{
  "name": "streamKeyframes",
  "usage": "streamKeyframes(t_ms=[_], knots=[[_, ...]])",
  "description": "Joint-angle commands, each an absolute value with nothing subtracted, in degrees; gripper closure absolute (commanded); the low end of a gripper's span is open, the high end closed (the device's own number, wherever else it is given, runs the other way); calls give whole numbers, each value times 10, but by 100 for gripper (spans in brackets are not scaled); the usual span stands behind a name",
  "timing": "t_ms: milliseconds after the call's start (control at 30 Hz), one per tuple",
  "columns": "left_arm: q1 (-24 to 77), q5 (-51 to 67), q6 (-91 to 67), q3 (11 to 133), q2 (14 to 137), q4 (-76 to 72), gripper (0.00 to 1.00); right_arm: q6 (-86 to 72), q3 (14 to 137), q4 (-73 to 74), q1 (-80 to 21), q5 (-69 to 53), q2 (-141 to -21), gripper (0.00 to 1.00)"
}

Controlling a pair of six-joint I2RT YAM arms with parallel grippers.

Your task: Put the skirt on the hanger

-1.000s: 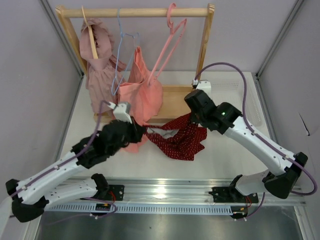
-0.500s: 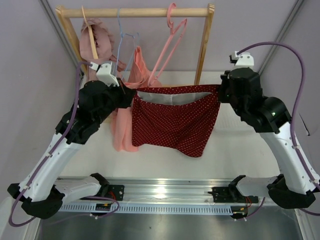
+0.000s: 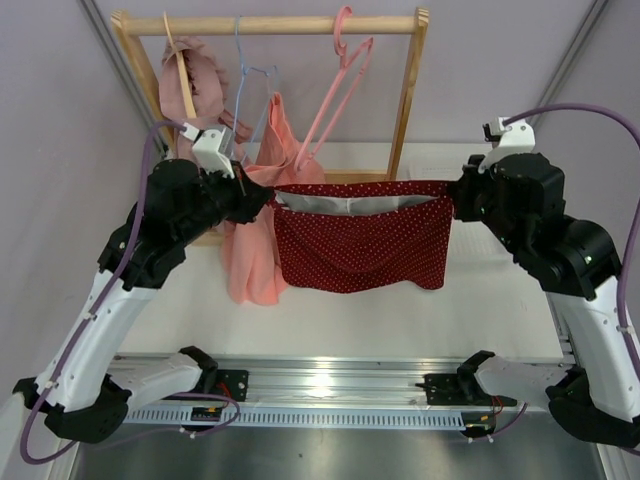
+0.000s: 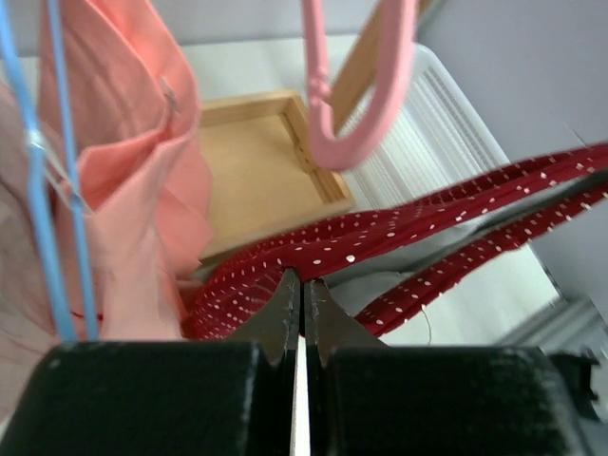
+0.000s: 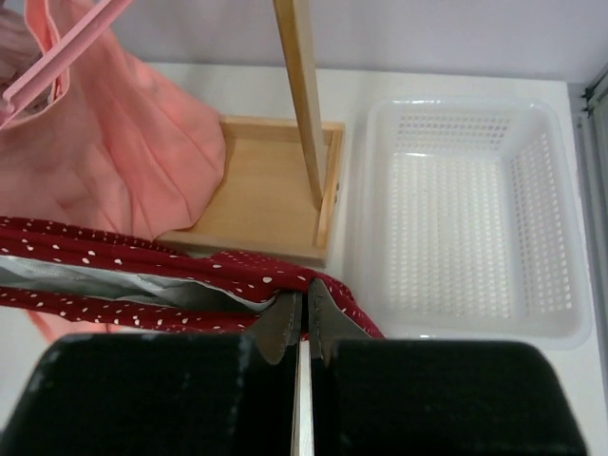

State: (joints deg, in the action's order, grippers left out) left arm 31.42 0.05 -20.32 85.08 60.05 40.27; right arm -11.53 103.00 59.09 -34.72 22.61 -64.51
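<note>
Skirt: one dark red fabric skirt with tiny white polka dots (image 3: 360,245), held up in front of the rack and stretched level between the two grippers; the waistband gapes, showing a pale grey lining, and the hem hangs loose.
Left gripper (image 4: 302,294): jaws pinched together on the skirt's left waistband corner.
Right gripper (image 5: 302,306): jaws pinched together on the right waistband corner, just beside the rack's right post.
Hanger: one slim pink plastic hanger (image 4: 316,76), hooked on the rail above and behind the skirt, tilted, bare.
Rack: one light wooden clothes rack (image 3: 280,24), with a top rail, two posts and a shallow tray base (image 5: 271,190).
Other hangers: two, a pale blue thin wire hanger (image 3: 245,90) and a light wooden hanger (image 3: 180,70); three hangers in all.
Other garments: two, a plain salmon-pink garment (image 3: 255,250) touching the skirt's left edge, and a dusty mauve-pink ruffled garment (image 3: 195,75) at the rail's left end.
Basket: one white perforated plastic basket (image 5: 465,218), right of the tray base.
Open room: bare white table (image 3: 480,320) in front of the skirt; a gap on the rail between the pink hanger and the right post.
Edges: grey walls close on both sides.
</note>
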Motion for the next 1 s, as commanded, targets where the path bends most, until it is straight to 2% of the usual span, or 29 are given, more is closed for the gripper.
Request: streamKeyframes(t_ms=[0, 167, 333, 467, 633, 833, 967], knots=[[302, 78, -178, 846, 553, 425, 100, -133, 1028, 613, -339, 203, -593, 100], [302, 121, -185, 865, 503, 445, 100, -150, 1069, 646, -339, 157, -562, 100], [302, 140, -220, 947, 511, 479, 100, -167, 1164, 699, -339, 92, -600, 100], [302, 135, -236, 948, 519, 490, 100, -178, 1171, 703, -339, 106, -613, 100], [301, 126, -239, 875, 549, 454, 100, -168, 1052, 658, -336, 106, -651, 100], [247, 168, -242, 730, 622, 334, 100, -156, 901, 528, -225, -11, -716, 100], [236, 155, -232, 712, 677, 295, 100, -157, 858, 469, -196, -30, -763, 100]])
